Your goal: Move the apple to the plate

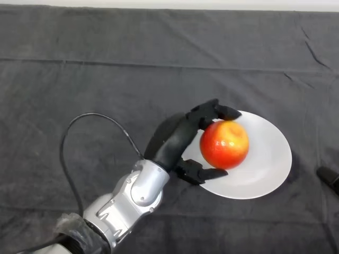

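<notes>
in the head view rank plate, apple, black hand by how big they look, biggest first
1. White plate, clearly the largest.
2. Black hand, curled round the apple.
3. Red-yellow apple, the smallest.
The hand is partly hidden behind the apple, so places 2 and 3 are close.

a wrinkled dark grey cloth (159,63) covers the whole table, with a pale strip (169,3) beyond its far edge.

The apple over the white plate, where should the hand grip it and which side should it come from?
Probably round the apple's widest middle, coming from the robot's left, as the left hand does now. The apple is round and smooth, so fingers on its far side and thumb on its near side should cradle it over the plate.
</notes>
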Robot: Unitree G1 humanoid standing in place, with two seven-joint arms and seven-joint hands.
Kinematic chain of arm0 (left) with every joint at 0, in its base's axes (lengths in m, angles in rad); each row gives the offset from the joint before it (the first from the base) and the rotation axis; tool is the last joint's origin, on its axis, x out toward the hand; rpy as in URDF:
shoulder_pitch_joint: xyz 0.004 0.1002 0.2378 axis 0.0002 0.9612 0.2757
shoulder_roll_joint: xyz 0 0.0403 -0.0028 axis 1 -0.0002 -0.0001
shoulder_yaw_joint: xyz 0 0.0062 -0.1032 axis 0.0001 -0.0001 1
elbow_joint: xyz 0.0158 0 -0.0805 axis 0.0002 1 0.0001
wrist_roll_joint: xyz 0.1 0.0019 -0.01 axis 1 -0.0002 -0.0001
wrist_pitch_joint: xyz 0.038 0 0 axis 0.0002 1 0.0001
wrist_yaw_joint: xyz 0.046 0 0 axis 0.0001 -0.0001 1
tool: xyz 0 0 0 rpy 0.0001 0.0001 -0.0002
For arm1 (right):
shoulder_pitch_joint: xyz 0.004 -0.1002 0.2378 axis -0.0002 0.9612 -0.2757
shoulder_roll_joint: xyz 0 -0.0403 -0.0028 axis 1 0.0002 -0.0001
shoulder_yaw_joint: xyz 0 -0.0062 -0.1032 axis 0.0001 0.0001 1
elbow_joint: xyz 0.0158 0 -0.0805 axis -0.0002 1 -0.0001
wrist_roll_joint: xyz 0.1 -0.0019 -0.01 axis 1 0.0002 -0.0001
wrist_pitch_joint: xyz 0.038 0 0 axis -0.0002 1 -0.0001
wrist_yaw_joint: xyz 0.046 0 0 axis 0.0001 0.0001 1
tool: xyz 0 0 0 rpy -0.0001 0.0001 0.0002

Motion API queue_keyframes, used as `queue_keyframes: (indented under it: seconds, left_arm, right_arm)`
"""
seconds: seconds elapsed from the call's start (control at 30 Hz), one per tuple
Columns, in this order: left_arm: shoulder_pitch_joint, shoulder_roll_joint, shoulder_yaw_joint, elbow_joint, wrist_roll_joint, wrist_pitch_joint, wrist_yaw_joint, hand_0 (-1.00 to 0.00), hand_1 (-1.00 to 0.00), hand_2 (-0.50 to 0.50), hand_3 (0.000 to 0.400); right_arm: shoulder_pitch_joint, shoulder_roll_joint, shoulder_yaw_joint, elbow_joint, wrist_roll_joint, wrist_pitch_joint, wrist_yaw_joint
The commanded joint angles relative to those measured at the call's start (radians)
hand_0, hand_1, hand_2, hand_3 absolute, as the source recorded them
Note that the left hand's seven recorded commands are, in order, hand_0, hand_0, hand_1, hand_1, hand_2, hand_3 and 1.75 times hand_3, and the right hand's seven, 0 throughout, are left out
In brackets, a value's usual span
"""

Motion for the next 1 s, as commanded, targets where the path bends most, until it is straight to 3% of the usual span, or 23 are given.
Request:
queue_keyframes:
  seconds: [0.03, 0.1, 0.17, 0.2, 0.23, 0.27, 0.3, 0.37, 0.73, 1.0]
  left_arm:
    - [-0.061, 0.010, -0.020, 0.040, -0.019, -0.031, -0.002, -1.00, -1.00, 0.00, 0.400]
    - [-0.065, 0.013, -0.028, 0.048, -0.026, -0.039, -0.006, -1.00, -1.00, 0.00, 0.400]
    - [-0.069, 0.016, -0.035, 0.055, -0.032, -0.046, -0.010, -0.73, -0.95, 0.11, 0.378]
    - [-0.070, 0.017, -0.037, 0.058, -0.034, -0.048, -0.012, -0.73, -0.95, 0.11, 0.378]
    - [-0.071, 0.019, -0.040, 0.061, -0.037, -0.051, -0.013, -0.18, -0.54, 0.18, 0.216]
    - [-0.072, 0.020, -0.042, 0.063, -0.039, -0.054, -0.015, -0.02, -0.38, 0.18, 0.152]
    - [-0.073, 0.021, -0.044, 0.065, -0.040, -0.056, -0.016, 0.00, -0.19, 0.10, 0.077]
    - [-0.075, 0.024, -0.046, 0.069, -0.043, -0.060, -0.018, 0.00, -0.02, 0.01, 0.009]
    - [-0.075, 0.043, -0.045, 0.069, -0.053, -0.070, -0.026, 0.00, 0.00, 0.00, 0.000]
    - [-0.059, 0.127, 0.045, 0.050, -0.094, -0.123, -0.063, 0.00, 0.00, 0.00, 0.000]
  right_arm:
    - [-0.021, -0.035, -0.0100, 0.009, -0.0149, 0.004, -0.0045]
    - [-0.022, -0.035, -0.0099, 0.009, -0.0150, 0.004, -0.0041]
    - [-0.022, -0.035, -0.0099, 0.010, -0.0151, 0.004, -0.0037]
    - [-0.022, -0.035, -0.0099, 0.010, -0.0152, 0.004, -0.0035]
    - [-0.022, -0.035, -0.0099, 0.010, -0.0152, 0.004, -0.0033]
    - [-0.022, -0.035, -0.0099, 0.011, -0.0153, 0.004, -0.0031]
    - [-0.022, -0.035, -0.0099, 0.011, -0.0154, 0.004, -0.0030]
    - [-0.022, -0.036, -0.0099, 0.011, -0.0155, 0.004, -0.0026]
    - [-0.023, -0.036, -0.0098, 0.013, -0.0163, 0.004, -0.0008]
    - [-0.024, -0.036, -0.0097, 0.014, -0.0169, 0.003, -0.0001]
